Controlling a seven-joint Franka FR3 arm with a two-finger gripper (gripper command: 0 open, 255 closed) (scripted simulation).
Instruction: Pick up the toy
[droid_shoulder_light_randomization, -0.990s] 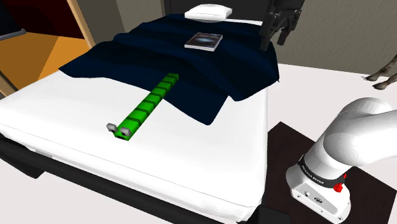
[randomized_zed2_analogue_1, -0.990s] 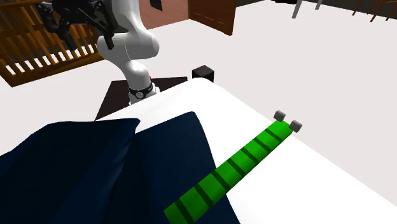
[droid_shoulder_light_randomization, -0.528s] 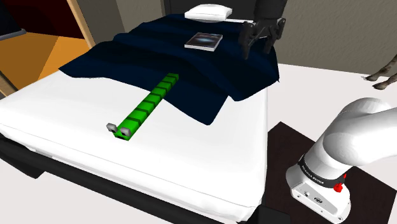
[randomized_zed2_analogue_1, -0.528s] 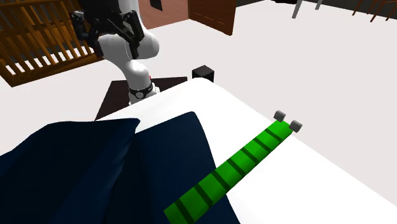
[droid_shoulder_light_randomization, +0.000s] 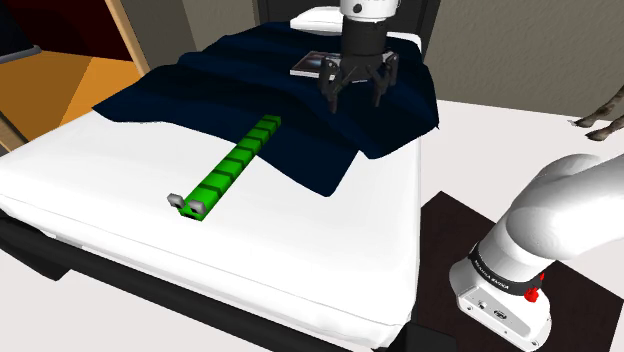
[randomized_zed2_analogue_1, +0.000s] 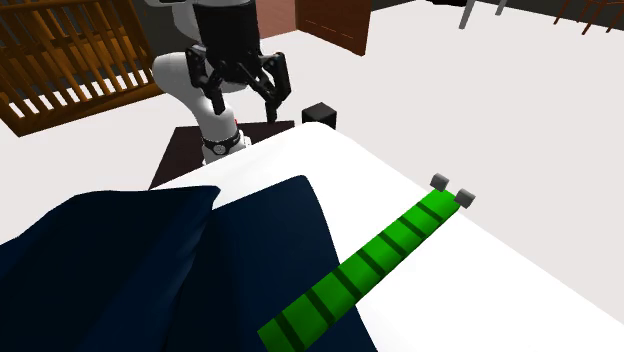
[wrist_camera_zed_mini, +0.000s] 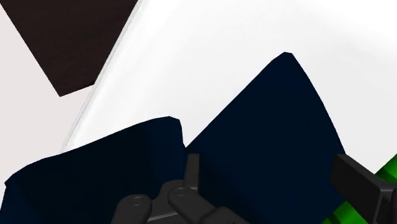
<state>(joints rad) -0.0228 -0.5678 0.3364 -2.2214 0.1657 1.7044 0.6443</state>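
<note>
- pincer (droid_shoulder_light_randomization: 357, 98) is hanging released over the dark blanket (droid_shoulder_light_randomization: 200, 95) near its foot-side edge, on the robot's side of the bed (droid_shoulder_light_randomization: 330, 250). fingers are standing apart, gripping nothing.
- toy (droid_shoulder_light_randomization: 232, 170) is a long green segmented strip, lying flat around the middle of the bed. one end is resting on the blanket and the grey-tipped end is sitting on bare white sheet, pointing toward the foot edge.
- the toy and pincer are well apart, so i'm reading this as the approach step, with no grasp started.
- the pincer is needing to travel across the bed, away from the robot's base, until it's centred over the strip, staying high enough to clear the blanket folds.
- wrist view is catching a bit of green next to one finger, so that's worth using to line up.
- i'm suggesting turning the wrist so the fingers are straddling the narrow width, not the length.
- i'm aiming for the mid-body on the white-sheet part, since over the blanket there's a risk of pinching cloth along with the toy.
- i'm guessing the segments are going to flop, so a near-centre grip is looking better for balance than an end grip.
- coming straight down is the safer line, because the bed is probably giving under pressure. closing only once both fingers are sitting below the strip's top face.
</note>
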